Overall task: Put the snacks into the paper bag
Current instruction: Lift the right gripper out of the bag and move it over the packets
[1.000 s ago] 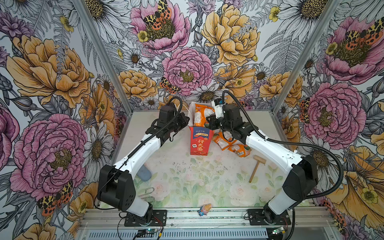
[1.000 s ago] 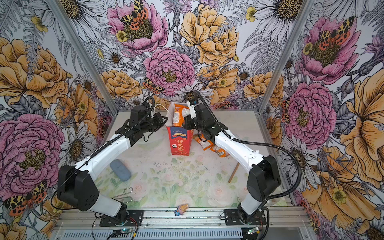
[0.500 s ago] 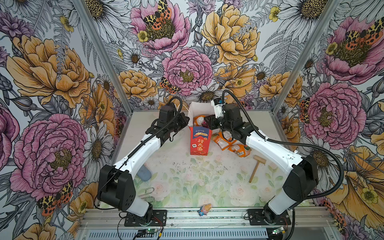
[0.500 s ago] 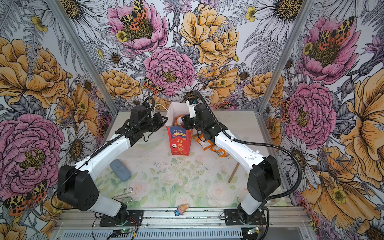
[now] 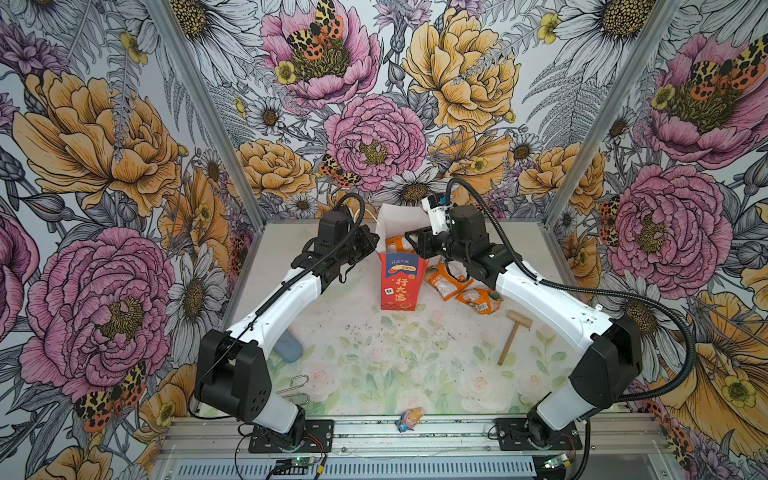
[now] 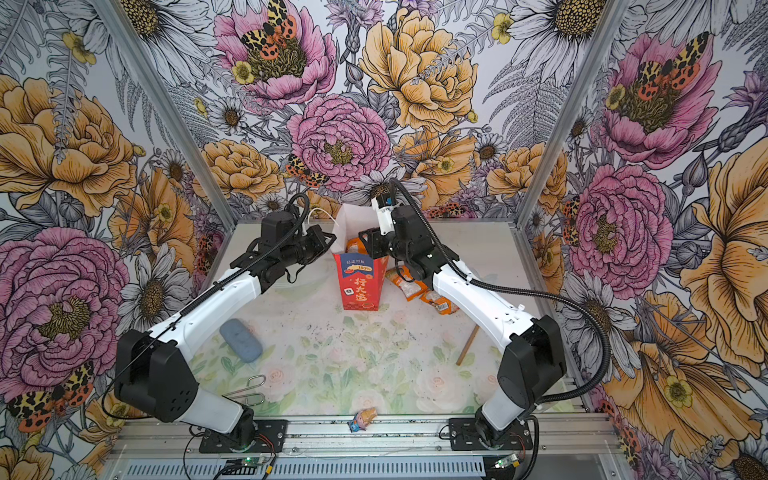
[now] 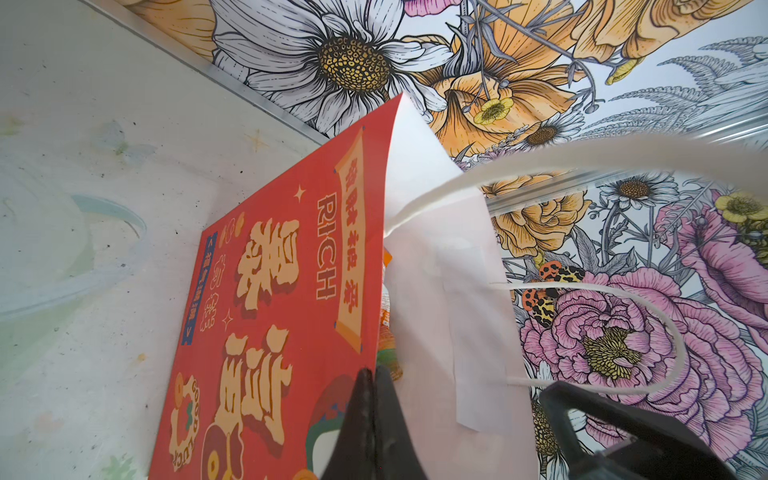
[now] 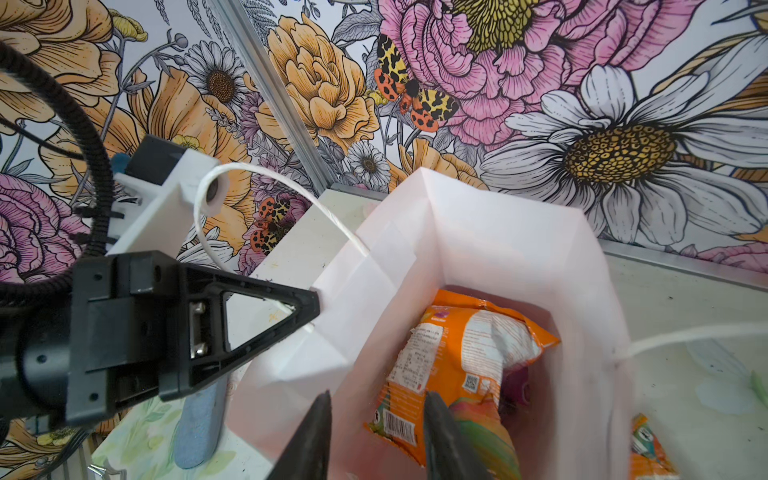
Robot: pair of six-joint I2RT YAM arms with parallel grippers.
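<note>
Orange packet (image 8: 465, 365) has dropped from right gripper (image 8: 376, 401) into bag (image 5: 399, 286); jaws now apart above it. Left gripper (image 7: 370, 376) pinched together on bag rim, holding mouth open. Next packet (image 5: 446, 280) lies just beside bag: probably light, crinkly, slippery; pinch sealed edge.

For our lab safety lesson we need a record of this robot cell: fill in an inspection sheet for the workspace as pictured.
Surface: floral mat, dark specks.
Job's things: paper bag standing; first orange packet inside it; second orange packet and third orange packet on the mat beside it.
Clutter: wooden mallet, wrapped candy, blue-grey pad, wire clips.
Grippers: left gripper shut on the bag's wall; right gripper open above the bag's mouth.
Cables: black corrugated hose on each arm.
Surroundings: floral walls; metal corner posts and front rail.
</note>
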